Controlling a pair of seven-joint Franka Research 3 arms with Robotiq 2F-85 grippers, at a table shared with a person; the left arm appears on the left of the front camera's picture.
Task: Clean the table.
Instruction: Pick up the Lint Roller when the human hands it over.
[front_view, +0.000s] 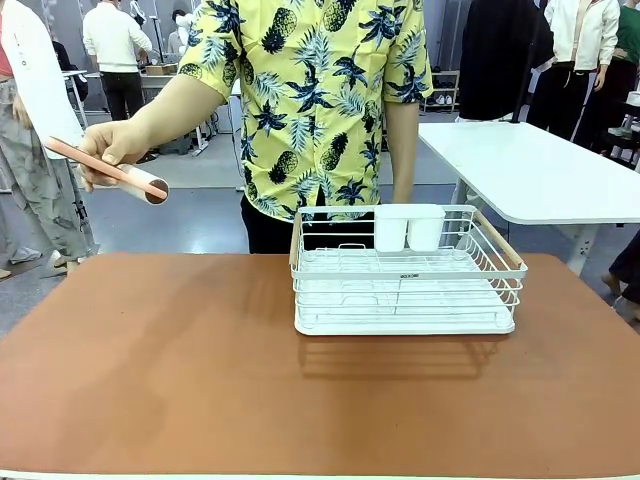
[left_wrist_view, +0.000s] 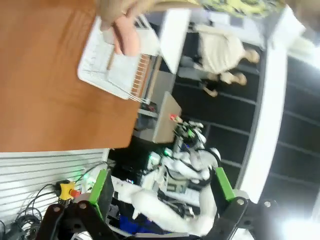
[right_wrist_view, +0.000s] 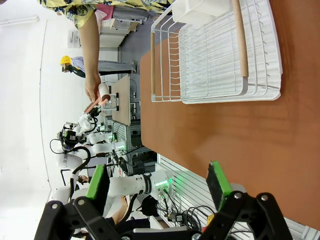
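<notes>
**Roller on offer, table not cleaned yet**

The table (front_view: 150, 370) spreads out right in front of me, reddish-brown; a white dish rack (front_view: 405, 290) sits right of middle, toward the far edge. Past the far-left edge, the person's hand (front_view: 105, 145) holds a lint roller (front_view: 145, 183) out in the air. My left gripper (left_wrist_view: 162, 192) and right gripper (right_wrist_view: 157, 182) both have fingers spread wide, nothing in them. My worry: grab the roller off-centre and it drops, or I nip their fingers; later, a sloppy sweep could shove the rack.

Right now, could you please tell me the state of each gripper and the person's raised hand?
Left gripper: open, empty.
Right gripper: open, empty.
Person's hand: holding a roller.
</notes>
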